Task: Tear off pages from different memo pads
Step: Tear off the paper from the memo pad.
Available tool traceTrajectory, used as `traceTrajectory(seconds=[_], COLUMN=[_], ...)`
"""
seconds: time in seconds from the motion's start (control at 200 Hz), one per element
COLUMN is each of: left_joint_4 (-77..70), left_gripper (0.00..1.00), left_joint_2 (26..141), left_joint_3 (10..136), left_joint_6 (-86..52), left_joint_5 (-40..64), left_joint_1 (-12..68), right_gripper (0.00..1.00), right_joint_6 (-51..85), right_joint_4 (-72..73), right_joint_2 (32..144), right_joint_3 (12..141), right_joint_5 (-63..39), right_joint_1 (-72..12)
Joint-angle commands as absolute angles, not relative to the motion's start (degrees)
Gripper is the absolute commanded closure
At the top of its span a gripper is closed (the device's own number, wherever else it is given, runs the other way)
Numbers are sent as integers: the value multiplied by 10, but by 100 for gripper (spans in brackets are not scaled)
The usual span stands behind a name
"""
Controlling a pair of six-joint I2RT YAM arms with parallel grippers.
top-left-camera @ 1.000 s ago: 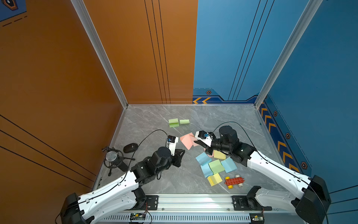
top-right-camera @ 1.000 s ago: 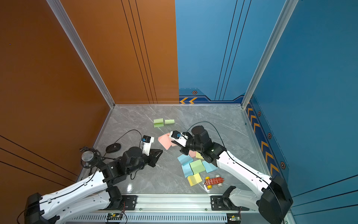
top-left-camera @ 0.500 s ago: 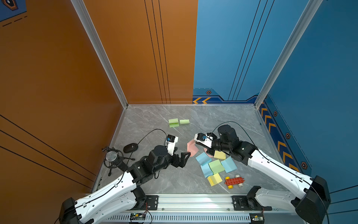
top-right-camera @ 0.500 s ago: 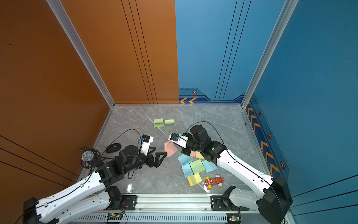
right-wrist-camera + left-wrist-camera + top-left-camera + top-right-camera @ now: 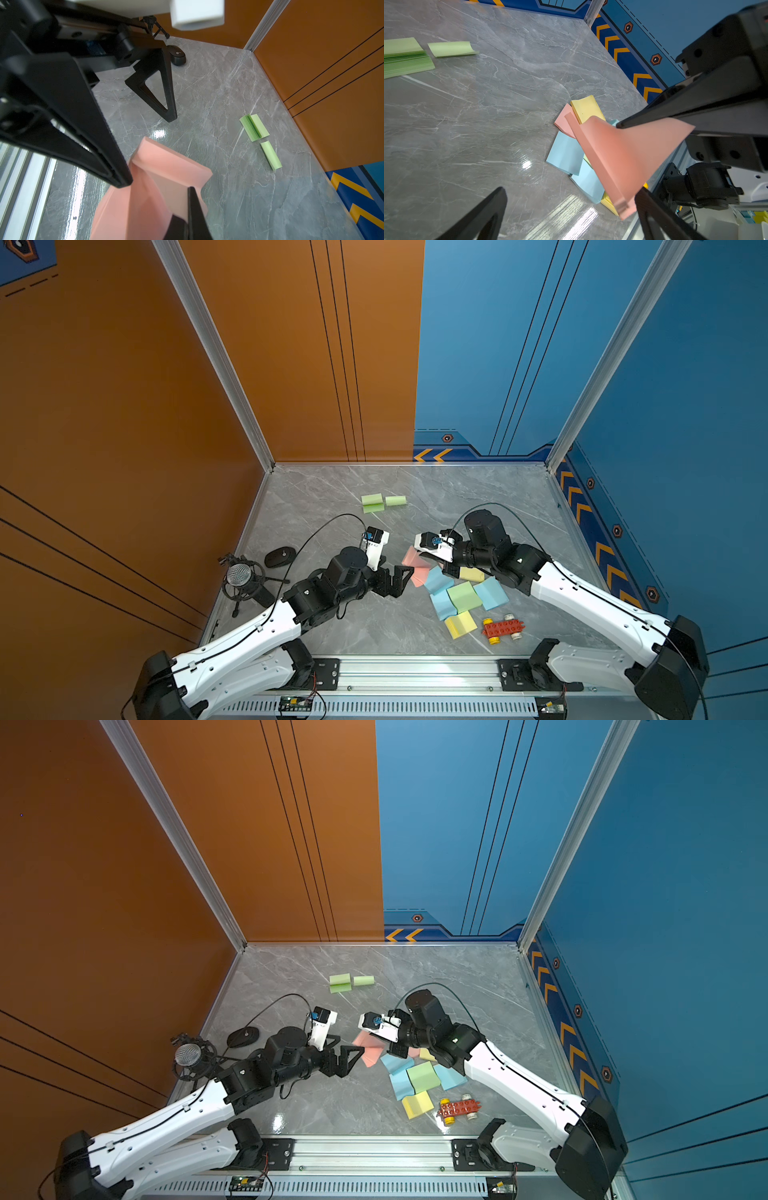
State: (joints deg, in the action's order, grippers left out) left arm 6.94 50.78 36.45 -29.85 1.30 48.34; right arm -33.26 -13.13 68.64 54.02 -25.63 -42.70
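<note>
Near edge of bench [image 5: 332, 497]: metal rail [image 5: 415, 670] carrying both arm bases. Just past it, toward the right edge, red toy brick car [image 5: 503, 629] on its wheels, with yellow memo pad [image 5: 460, 624] just beside it.

Behind those is a loose overlapping cluster. Green memo pad [image 5: 464, 596] on top, blue memo pads [image 5: 491, 593] fanned under and around it, small yellow memo pad [image 5: 471, 574] at the cluster's far side. A flat pink piece [image 5: 563, 123] is tucked under that small yellow one; pad or single sheet, cannot tell.

Mid bench: right gripper [image 5: 434, 561], jaws together, clamped on the upper paper of the pink memo pad [image 5: 417, 566]; one page or several, cannot tell. Pad block is raised and tilted, hanging off the gripped paper, which flares away from the block in the left wrist view.

Left gripper [image 5: 398, 568], jaws wide apart, holding nothing. One finger [image 5: 99, 145] is just beside the pad's lower corner, the other clear of it. Whether it touches, cannot tell.

Left edge: microphone [image 5: 240, 576] on a small tripod, black computer mouse just beyond it.

Far half, well apart from the cluster: second green memo pad [image 5: 372, 503], its sheets fanned along one side. Single green page [image 5: 395, 500], curled, lies just beside it, not touching.
</note>
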Motion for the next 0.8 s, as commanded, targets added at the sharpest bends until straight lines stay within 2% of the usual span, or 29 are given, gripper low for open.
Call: traceTrajectory(seconds=[0.0, 0.37, 0.786, 0.796], left_joint_4=[52, 23, 23, 22], left_gripper=[1, 0, 13, 16], left_joint_2=[496, 512, 527, 527], left_joint_3=[367, 365, 344, 344], left_joint_6=[-315, -336, -332, -331], left_joint_5=[0, -13, -53, -53], left_joint_1=[484, 513, 530, 530], right_gripper=[100, 100, 100, 100], right_joint_6=[-334, -317, -251, -250], right_joint_4=[-145, -160, -158, -157], right_joint_2=[692, 721, 711, 710], right_joint_3=[548, 572, 585, 584], right_joint_5=[-276, -241, -264, -266], right_joint_1=[-433, -454, -444, -443])
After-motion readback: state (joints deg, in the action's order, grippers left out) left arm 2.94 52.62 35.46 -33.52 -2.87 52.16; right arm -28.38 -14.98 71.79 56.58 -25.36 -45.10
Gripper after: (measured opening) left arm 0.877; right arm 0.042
